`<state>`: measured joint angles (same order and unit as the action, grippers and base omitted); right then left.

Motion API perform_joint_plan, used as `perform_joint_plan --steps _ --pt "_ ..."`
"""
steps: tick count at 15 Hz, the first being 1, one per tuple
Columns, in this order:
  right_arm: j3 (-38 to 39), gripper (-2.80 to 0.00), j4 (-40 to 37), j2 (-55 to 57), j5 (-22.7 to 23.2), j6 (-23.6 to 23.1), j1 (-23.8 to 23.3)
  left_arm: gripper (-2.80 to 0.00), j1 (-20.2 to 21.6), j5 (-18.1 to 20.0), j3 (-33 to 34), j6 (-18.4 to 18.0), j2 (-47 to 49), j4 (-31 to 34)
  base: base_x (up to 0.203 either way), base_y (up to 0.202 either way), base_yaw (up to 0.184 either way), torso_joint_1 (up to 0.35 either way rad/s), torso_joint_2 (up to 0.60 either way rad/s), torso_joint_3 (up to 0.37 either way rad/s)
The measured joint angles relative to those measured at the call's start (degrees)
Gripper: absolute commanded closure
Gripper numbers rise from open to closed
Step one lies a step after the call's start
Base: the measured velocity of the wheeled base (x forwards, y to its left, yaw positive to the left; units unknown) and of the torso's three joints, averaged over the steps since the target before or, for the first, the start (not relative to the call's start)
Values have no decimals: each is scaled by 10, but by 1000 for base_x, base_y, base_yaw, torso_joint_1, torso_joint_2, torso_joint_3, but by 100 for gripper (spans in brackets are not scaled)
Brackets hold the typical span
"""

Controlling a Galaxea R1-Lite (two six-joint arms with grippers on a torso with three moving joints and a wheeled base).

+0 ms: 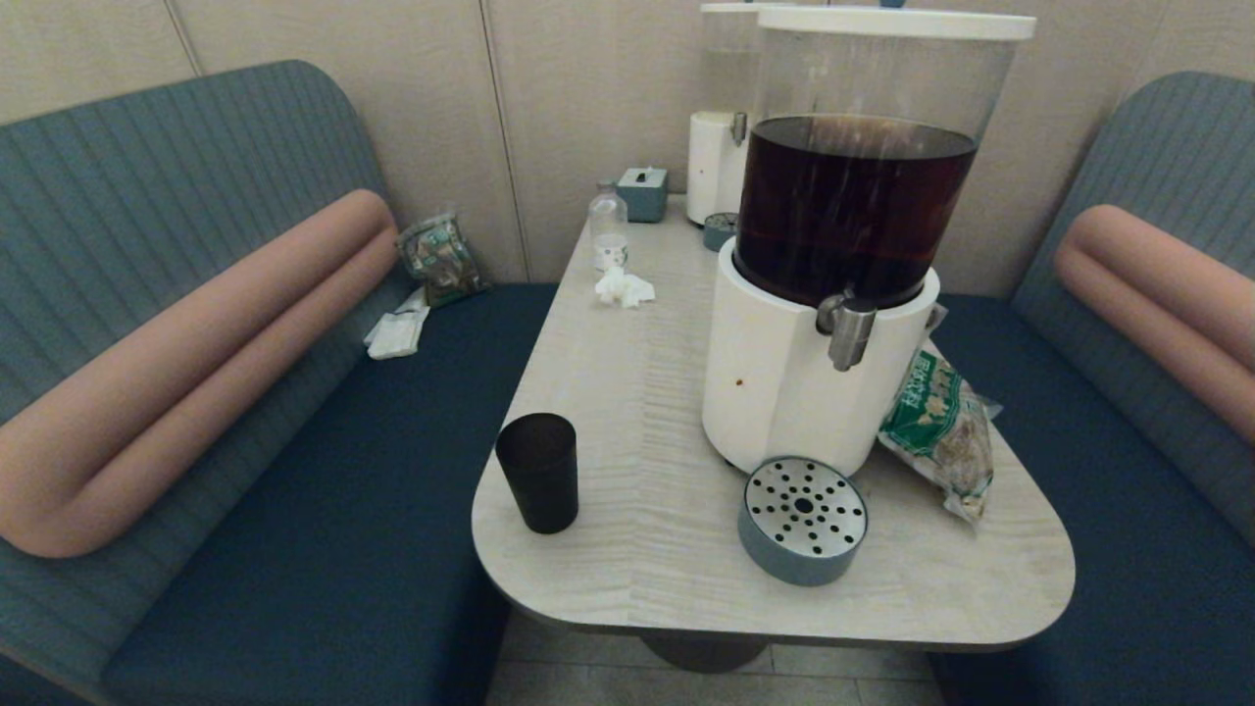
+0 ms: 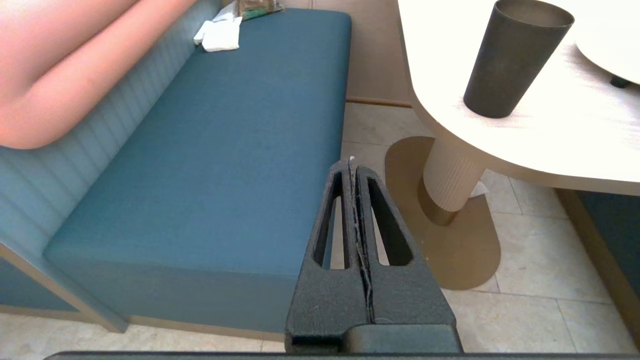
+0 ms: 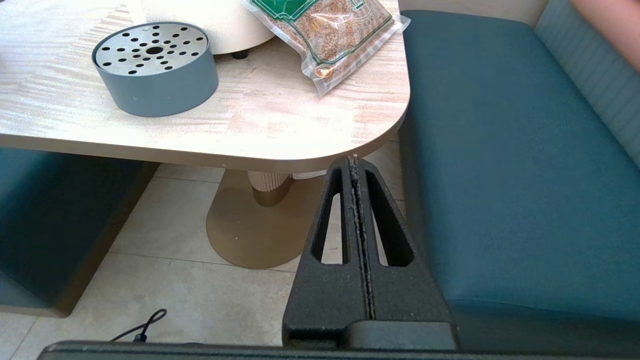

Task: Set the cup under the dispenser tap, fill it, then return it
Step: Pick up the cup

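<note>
Head view: the cup [image 1: 537,472] stands upright at lower centre-left of the frame, near the table [image 1: 627,549] edge, its long axis vertical, open mouth up and narrower base on the tabletop. It is well apart from the dispenser tap [image 1: 848,328], which projects from the white base of the big dispenser [image 1: 814,382] at centre right, spout pointing straight down. Beneath and in front of the tap sits a round grey drip tray [image 1: 802,520] with a perforated metal top; nothing stands on it. A green-printed snack bag [image 1: 936,427] leans against the dispenser's right side.

Left wrist view: my left gripper [image 2: 354,165] hangs at lower centre of the frame, over the gap between bench seat [image 2: 210,150] and table pedestal, fingers pressed together and holding nothing. The cup appears at upper right, upright, clear of the gripper.

Right wrist view: my right gripper [image 3: 354,162] sits at lower centre, just below the table's rounded corner, fingers likewise pressed together and empty. The drip tray lies at upper left, the snack bag at upper centre.
</note>
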<state>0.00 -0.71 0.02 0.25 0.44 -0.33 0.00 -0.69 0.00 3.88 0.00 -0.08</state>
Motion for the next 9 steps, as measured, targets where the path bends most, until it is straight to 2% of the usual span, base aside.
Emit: perform_joint_plan --steps 5,9 --pt "0 0 0 0 0 0 0 0 0 0 0 1 0 1 0 0 0 0 0 0" --pt "0 0 0 0 0 0 0 0 0 -5 -2 10 0 -34 0 0 0 0 0 0"
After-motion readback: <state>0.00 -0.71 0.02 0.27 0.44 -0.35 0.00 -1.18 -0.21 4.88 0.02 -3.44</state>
